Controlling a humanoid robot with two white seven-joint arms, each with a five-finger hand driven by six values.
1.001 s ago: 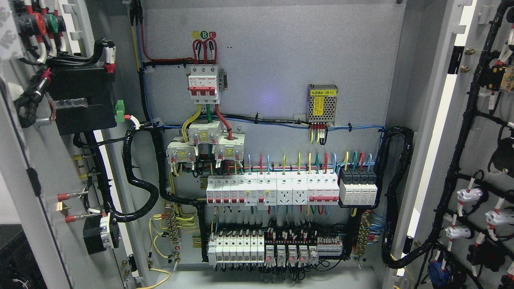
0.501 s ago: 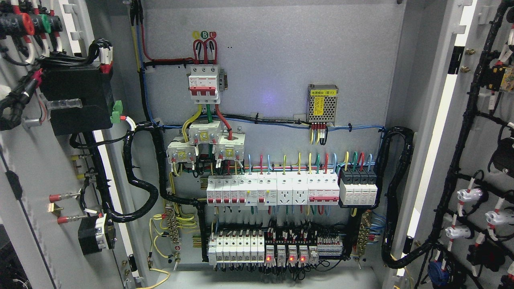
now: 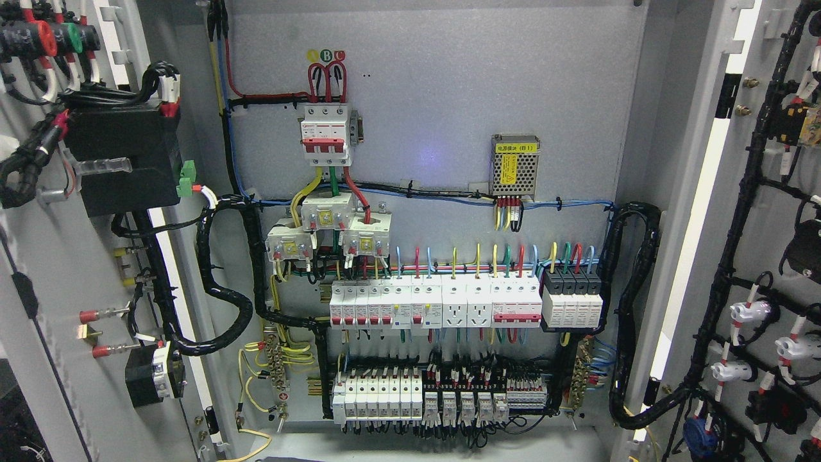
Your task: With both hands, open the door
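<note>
A: Hand status, either side?
B: No robot hand shows in the head view, so its grip can't be told.
A: And the doors?
B: Both swung wide: left door (image 3: 58, 256) at the picture's left, right door (image 3: 763, 212) at its right, wiring on both. Between them, the back panel (image 3: 442, 83) with breaker rows (image 3: 436, 301).
</note>
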